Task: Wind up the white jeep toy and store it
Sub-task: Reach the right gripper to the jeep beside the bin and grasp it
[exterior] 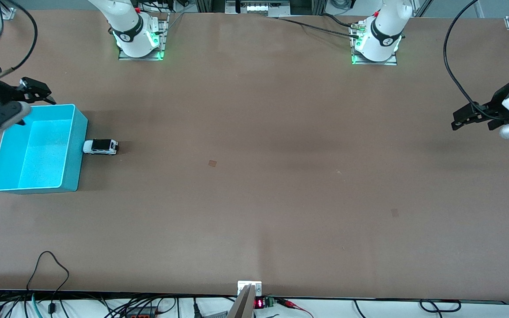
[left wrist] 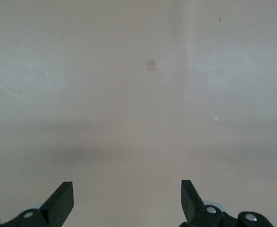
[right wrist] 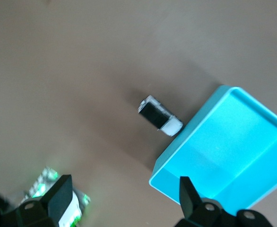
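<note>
- White jeep toy (exterior: 100,146): stands on its wheels on the table (exterior: 254,176), black roof panel up. One end touches, or very nearly touches, the outer wall of the cyan bin (exterior: 74,152). From the bin's centre the toy sits at about 3 o'clock in the front view, on the side toward the left arm's end of the table.
- Cyan bin: open-topped, at the right arm's end of the table. The toy is outside it.
- Right gripper (exterior: 38,93): released, fingers (right wrist: 58,196) spread wide, grasping nothing. It hangs over the bin's corner at about 11 o'clock from the bin's centre.
- Left gripper (exterior: 466,118): released, fingers (left wrist: 60,201) spread wide, grasping nothing. It hangs over bare table at the left arm's end, well apart from the toy; this arm waits.
</note>
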`<state>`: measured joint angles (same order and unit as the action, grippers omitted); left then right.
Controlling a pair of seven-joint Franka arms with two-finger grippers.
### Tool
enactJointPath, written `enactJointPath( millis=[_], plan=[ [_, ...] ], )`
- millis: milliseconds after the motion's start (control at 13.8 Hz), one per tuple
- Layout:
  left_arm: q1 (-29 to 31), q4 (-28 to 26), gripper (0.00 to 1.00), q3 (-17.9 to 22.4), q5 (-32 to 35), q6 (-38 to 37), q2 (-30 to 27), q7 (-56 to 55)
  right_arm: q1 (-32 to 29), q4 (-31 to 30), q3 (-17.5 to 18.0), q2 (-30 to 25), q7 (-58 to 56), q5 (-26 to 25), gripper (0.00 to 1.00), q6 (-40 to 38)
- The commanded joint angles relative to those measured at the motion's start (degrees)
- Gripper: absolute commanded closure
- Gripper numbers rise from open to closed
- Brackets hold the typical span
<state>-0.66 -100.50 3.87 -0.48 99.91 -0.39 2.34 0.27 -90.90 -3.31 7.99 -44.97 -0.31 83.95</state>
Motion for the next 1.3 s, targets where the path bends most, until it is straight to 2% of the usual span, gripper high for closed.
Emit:
enactJointPath(
  millis=[0,145,290,507,869,1231],
  plan=[
    [-0.57,1.28,0.0,-0.27,1.19,-2.09,-0.49,0.03,-1.67,0.64,0.32,4.3,-13.78,0.65,0.0,0.23],
    [-0.75,1.45,0.0,-0.36,1.97,-2.18,-0.41,-0.06,-2.91,0.38,0.4,7.82,-24.5,0.92,0.0,3.65],
    [-0.75,1.54,0.0,-0.53,1.98,-2.27,-0.41,-0.06,-3.44,-1.02,0.41,10.55,-34.71,1.01,0.0,10.23],
    [-0.75,1.54,0.0,-0.45,1.98,-2.27,-0.32,0.03,-3.97,-8.21,0.41,10.65,-44.39,1.18,0.0,20.16],
    [-0.31,1.54,0.0,-0.36,1.98,-2.62,-0.32,0.21,-4.23,-24.29,0.49,8.36,-48.29,1.36,0.0,39.94],
    [-0.22,1.54,0.0,-0.36,1.89,-3.06,-0.41,0.21,-4.41,-35.11,0.41,7.66,-48.2,4.61,0.0,51.11]
  ],
)
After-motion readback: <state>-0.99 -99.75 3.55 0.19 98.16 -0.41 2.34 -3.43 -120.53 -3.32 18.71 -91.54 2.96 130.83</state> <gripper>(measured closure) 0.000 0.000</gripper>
